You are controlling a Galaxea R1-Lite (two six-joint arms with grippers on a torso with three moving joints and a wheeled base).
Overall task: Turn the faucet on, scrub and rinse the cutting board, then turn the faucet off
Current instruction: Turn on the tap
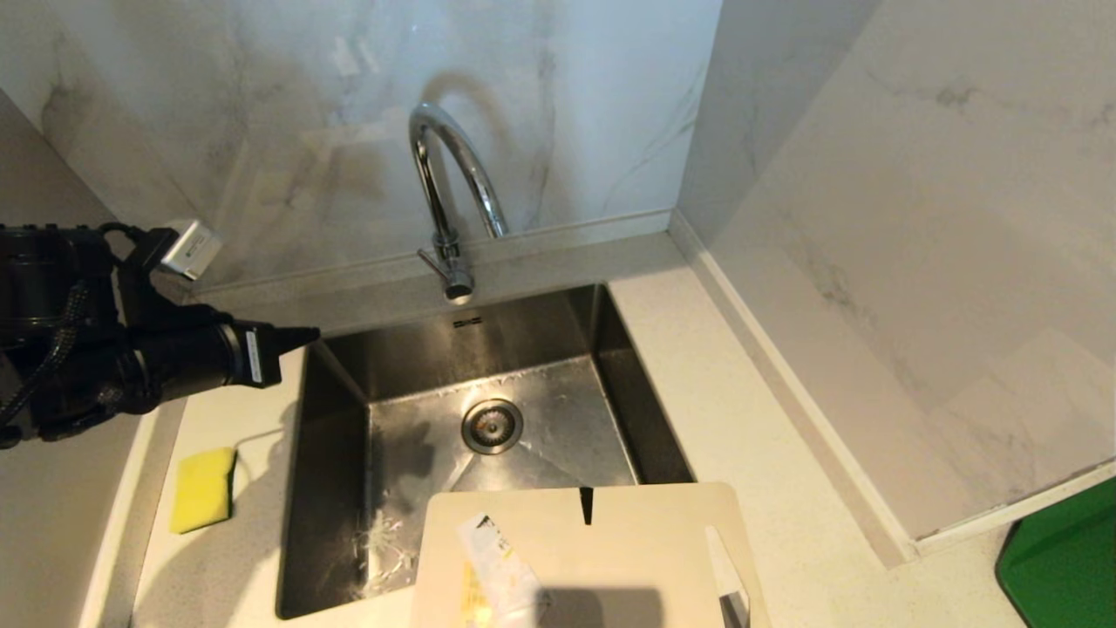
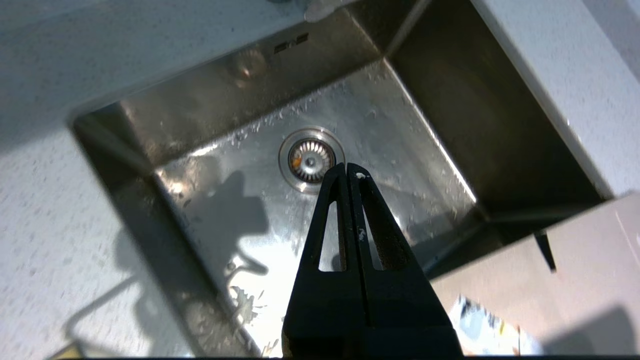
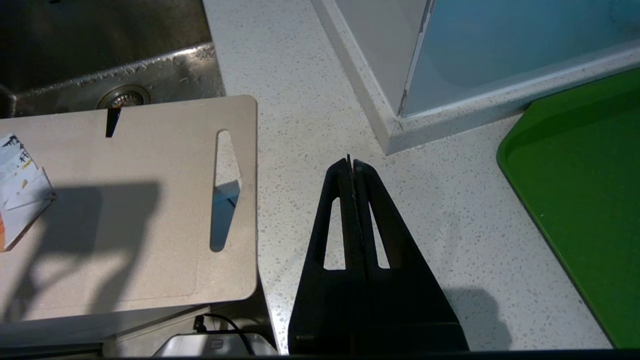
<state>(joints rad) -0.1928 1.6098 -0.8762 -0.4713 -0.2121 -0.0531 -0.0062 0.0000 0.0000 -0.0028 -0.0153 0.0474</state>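
Looking down on a kitchen corner w/ a steel sink (image 1: 349, 453) set in a pale speckled counter (image 1: 767, 419), marble walls behind and to the right. 1 yellow sponge (image 1: 203, 488) lies on the counter below the left gripper (image 1: 309, 333), beside the sink's left rim. A green tray (image 1: 1068, 558) sits at the far right edge, near the right gripper (image 3: 351, 162).

Left gripper hangs over the sink's back-left corner, its 2 fingers pressed together, holding nothing. Its wrist view looks past the fingertips to 1 drain (image 2: 311, 160) in the wet basin. Nothing stands between it and the faucet (image 1: 449, 201), which rises beyond it and to its right, well apart, at the sink's back rim; the small lever sits low on the stem. No water is visible from the spout.

1 cutting board (image 1: 602, 558), beige, lies across the sink's front-right corner, well apart from the left gripper, w/ a paper label (image 1: 493, 558), 1 dark edge notch and 1 slot handle.

Right gripper hovers over bare counter just beside the board's handle end, fingers together, empty.
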